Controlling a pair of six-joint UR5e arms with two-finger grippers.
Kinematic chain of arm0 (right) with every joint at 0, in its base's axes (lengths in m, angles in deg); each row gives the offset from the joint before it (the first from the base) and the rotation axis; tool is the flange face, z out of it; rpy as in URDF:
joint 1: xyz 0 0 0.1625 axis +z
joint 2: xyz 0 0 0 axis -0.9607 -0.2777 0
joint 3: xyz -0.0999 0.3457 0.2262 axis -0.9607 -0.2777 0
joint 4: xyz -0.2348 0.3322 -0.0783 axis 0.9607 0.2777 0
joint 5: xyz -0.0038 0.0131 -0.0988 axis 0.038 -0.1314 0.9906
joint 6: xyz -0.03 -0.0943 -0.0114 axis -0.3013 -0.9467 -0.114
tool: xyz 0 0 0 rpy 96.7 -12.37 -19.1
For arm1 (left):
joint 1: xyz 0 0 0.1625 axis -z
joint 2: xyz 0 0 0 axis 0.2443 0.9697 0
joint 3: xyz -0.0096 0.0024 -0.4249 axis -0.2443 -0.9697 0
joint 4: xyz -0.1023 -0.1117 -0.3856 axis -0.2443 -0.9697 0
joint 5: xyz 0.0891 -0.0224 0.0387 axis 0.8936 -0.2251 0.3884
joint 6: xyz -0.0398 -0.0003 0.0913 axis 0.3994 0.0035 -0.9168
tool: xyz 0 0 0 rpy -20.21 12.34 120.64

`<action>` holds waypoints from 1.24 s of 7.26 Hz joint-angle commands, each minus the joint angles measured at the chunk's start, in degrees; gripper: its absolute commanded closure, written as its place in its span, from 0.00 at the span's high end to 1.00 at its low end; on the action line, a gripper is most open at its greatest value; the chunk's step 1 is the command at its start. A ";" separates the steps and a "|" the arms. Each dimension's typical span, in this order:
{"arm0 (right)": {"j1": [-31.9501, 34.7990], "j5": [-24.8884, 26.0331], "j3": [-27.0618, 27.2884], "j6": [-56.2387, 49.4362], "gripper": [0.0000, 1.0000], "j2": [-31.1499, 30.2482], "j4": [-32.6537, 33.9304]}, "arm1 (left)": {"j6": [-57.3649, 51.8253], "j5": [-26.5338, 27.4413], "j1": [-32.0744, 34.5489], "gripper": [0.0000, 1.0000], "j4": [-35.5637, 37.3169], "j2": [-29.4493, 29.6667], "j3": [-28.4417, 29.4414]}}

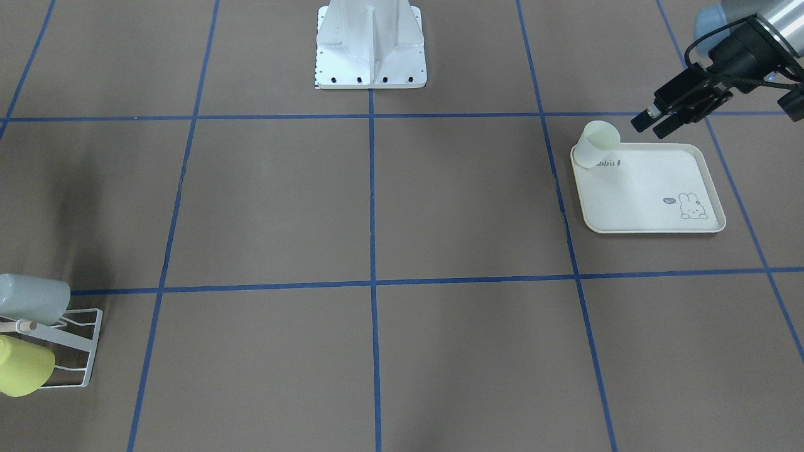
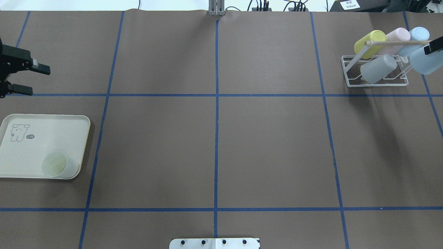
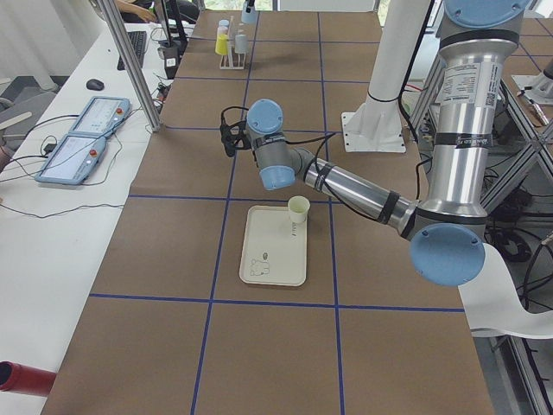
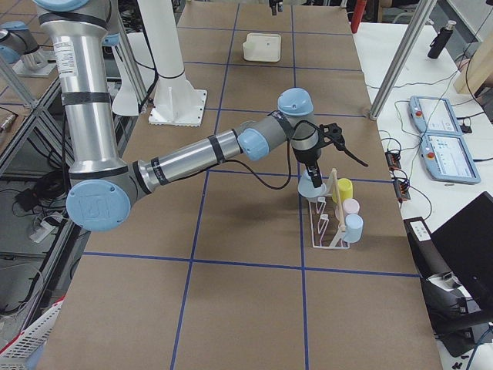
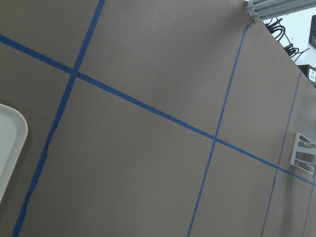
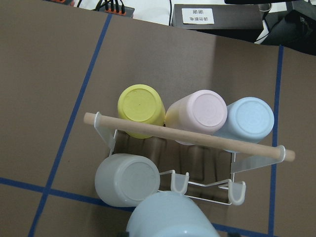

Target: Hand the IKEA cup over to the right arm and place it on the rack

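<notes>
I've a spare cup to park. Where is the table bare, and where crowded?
Bare: the table's middle squares, between tray and rack. Crowded: the rack, four cups on it, the right gripper holding a light-blue cup right by it.

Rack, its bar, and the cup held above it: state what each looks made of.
The rack is thin white rods, likely coated metal wire. Its bar looks pale, matte, probably wood. The held cup is opaque light blue with a soft sheen, probably plastic.
</notes>
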 commanded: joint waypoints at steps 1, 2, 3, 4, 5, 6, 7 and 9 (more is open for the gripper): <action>0.42 0.00 -2.28 -1.27 0.25 1.56 0.03 | -11.57 8.17 0.39 1.00 2.84 -3.79 -0.64; 0.33 0.00 -2.55 -1.18 0.26 1.74 0.12 | -15.73 10.65 0.39 1.00 6.77 -4.16 -2.21; 0.42 0.00 -4.29 -1.18 0.26 3.05 0.12 | -20.47 13.20 0.13 1.00 12.99 -4.77 -5.10; 0.42 -0.18 -6.05 -1.18 0.26 3.85 0.20 | -26.95 16.18 -0.22 1.00 20.18 -5.74 -7.74; 0.33 -0.27 -7.19 -1.09 0.26 4.20 0.20 | -29.80 17.60 -0.57 1.00 23.74 -7.49 -9.59; 0.24 -0.27 -8.77 -0.83 0.25 4.47 0.20 | -30.09 17.62 -0.92 1.00 24.21 -8.64 -9.69; 0.33 -0.35 -10.62 -0.48 0.25 6.38 0.29 | -30.09 17.62 -1.71 1.00 24.21 -9.87 -9.78; -0.02 -0.36 -12.47 -0.30 0.26 7.54 0.20 | -30.10 17.62 -4.52 1.00 24.21 -11.54 -9.78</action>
